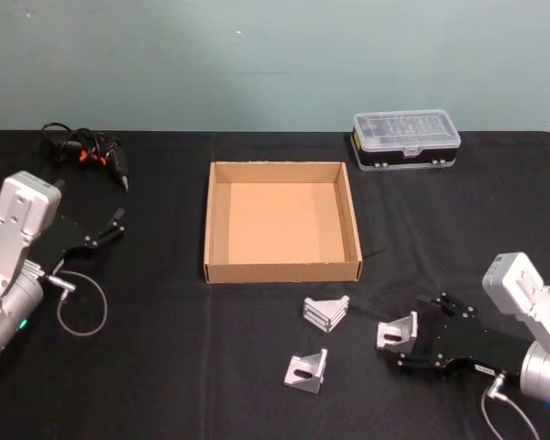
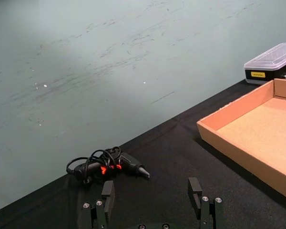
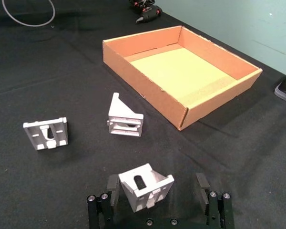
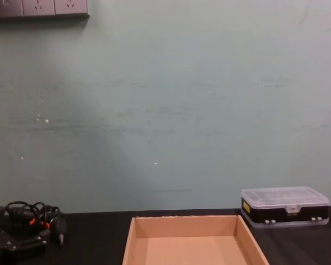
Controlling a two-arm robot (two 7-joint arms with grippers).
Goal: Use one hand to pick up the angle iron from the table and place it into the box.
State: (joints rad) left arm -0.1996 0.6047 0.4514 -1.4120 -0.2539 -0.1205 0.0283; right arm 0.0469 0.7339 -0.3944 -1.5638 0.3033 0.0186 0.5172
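Right pincer (image 3: 157, 179) spread around angle iron (image 3: 145, 191), 5 o'clock of bare-floored box (image 1: 282, 271); left pincer (image 2: 151, 182) spread near counter's (image 1: 165, 367) 9 o'clock edge.

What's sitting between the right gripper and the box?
One loose angle iron lies between right gripper and box, clear in the head view.

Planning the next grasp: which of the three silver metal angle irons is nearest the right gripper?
The rightmost angle iron, between the open right gripper's fingers; the other two lie to its left. The left gripper sits far left.
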